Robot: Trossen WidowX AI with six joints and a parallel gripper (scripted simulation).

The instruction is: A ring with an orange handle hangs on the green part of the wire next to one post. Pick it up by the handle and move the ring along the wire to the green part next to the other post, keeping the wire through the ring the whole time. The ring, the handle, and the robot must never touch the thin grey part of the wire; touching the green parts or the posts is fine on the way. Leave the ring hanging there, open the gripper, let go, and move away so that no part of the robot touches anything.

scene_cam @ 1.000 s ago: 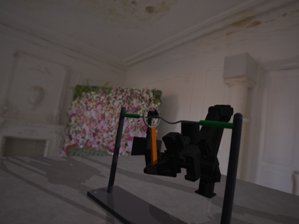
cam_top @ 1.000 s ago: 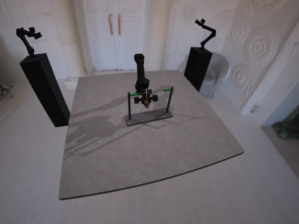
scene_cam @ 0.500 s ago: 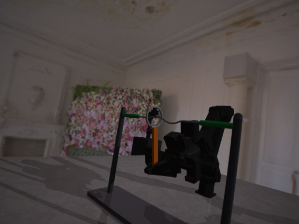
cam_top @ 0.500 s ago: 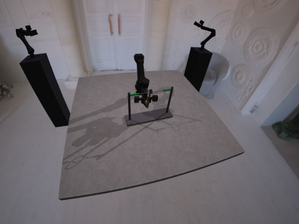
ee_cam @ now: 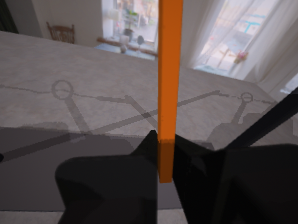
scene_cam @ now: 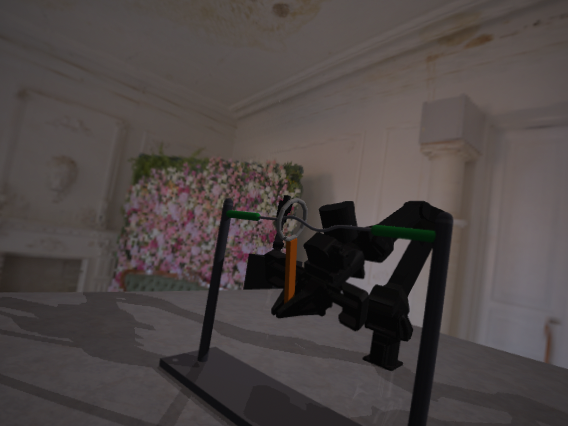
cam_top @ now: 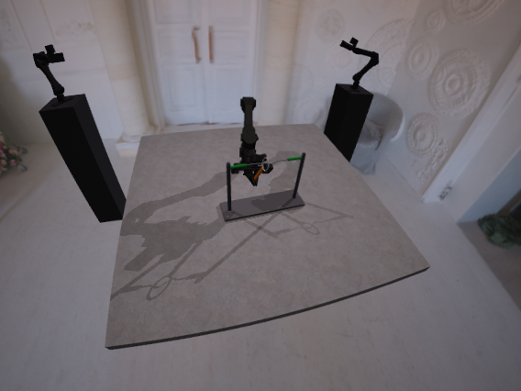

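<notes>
The ring (cam_top: 269,166) (scene_cam: 278,225) is around the thin grey wire (cam_top: 279,161) (scene_cam: 345,228), roughly midway between the green parts in the top view. The wire passes through its opening; I cannot tell whether they touch. The orange handle (cam_top: 259,173) (scene_cam: 291,270) (ee_cam: 169,75) hangs down from the ring, slightly tilted in the top view. My gripper (cam_top: 255,182) (scene_cam: 286,304) (ee_cam: 158,134) is shut on the handle's lower end, below the wire. One green part (cam_top: 238,166) (scene_cam: 243,215) is at the left post, the other (cam_top: 294,159) (scene_cam: 402,233) at the right post.
The left post (cam_top: 228,188) (scene_cam: 215,285) and the right post (cam_top: 299,176) (scene_cam: 432,320) stand on a dark base plate (cam_top: 284,204) (scene_cam: 225,375) on the table. My arm reaches in from behind the wire. Two more arms stand on black pedestals beyond the table.
</notes>
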